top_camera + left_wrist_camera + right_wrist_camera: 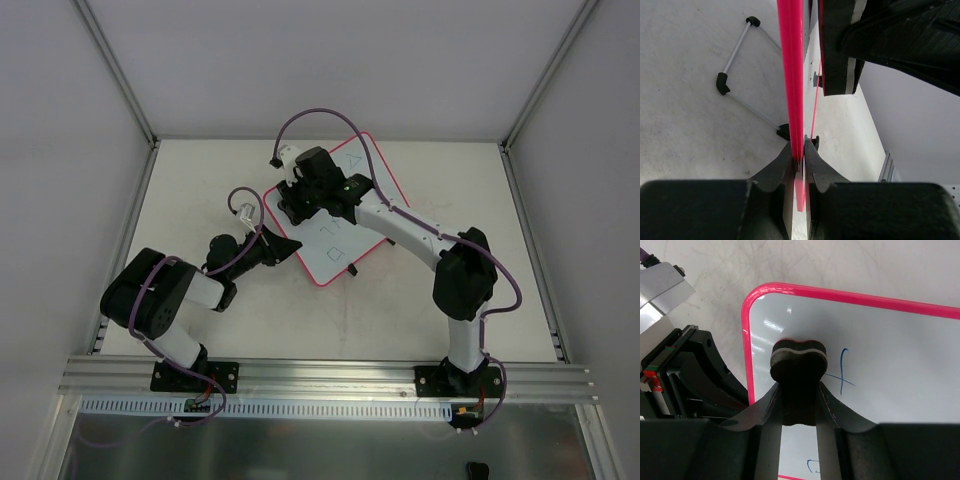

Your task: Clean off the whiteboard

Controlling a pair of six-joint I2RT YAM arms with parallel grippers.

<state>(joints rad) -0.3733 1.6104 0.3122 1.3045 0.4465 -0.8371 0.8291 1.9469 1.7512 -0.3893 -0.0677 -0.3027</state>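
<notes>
The whiteboard (345, 215), white with a pink frame, lies tilted on the table's middle. It carries faint blue pen marks (842, 372). My left gripper (282, 244) is shut on the board's left edge; in the left wrist view the pink frame (791, 75) runs edge-on between the closed jaws of that gripper (798, 152). My right gripper (297, 200) is shut on a black eraser block (798, 359), which rests on the board near its rounded corner, just left of a blue cross mark. The eraser also shows in the left wrist view (839, 55).
A thin white rod stand with black corner pieces (735, 75) lies beside the board's edge. A small black clip (353, 268) sticks out at the board's near edge. Grey walls with metal posts (120, 75) enclose the table.
</notes>
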